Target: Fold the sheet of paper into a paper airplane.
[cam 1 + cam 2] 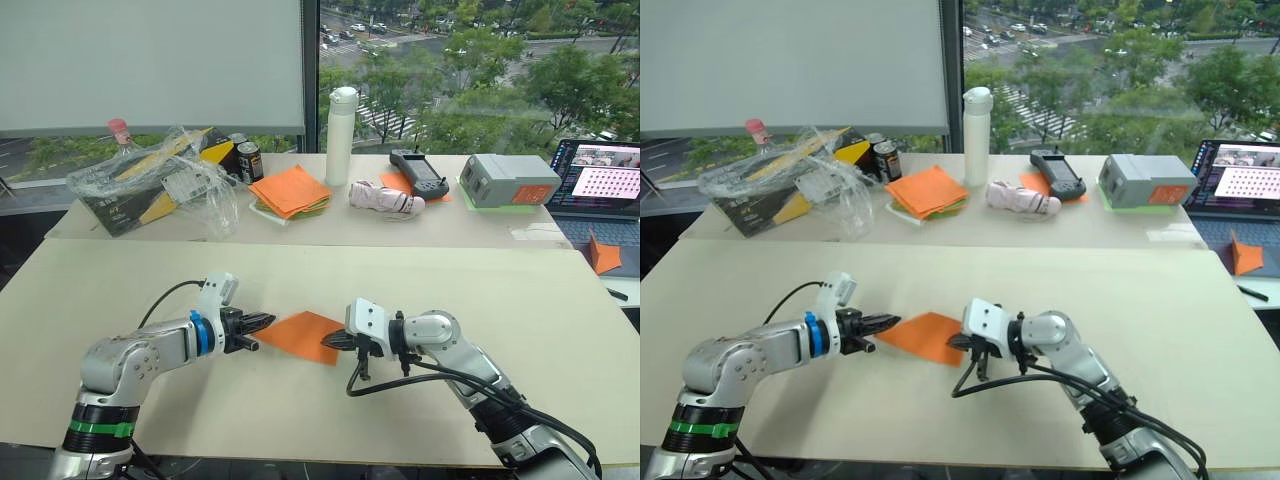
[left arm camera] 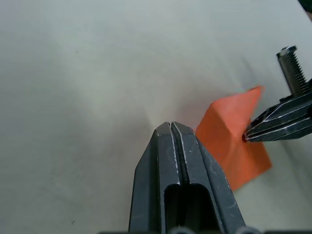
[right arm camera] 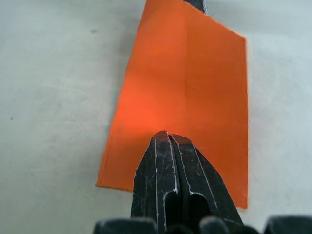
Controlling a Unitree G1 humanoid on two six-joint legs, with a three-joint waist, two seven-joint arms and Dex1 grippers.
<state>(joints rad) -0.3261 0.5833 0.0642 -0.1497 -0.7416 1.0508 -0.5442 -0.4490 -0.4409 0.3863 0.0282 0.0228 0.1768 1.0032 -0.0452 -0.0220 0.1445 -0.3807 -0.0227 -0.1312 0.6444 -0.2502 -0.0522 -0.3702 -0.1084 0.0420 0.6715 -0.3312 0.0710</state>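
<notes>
Two tools meeting at an orange sheet of paper on the pale tabletop.

The sheet of paper (image 1: 304, 335) is lying near the middle of the tabletop (image 1: 420, 290), slightly raised along a centre crease. The left tool (image 1: 262, 322) is moving a little above the table by the sheet's 9 o'clock corner, fingers pressed together. The right tool (image 1: 331, 341) is sitting on the 3 o'clock edge, fingers likewise together over the paper; whether paper is pinched between them, I cannot tell.
</notes>
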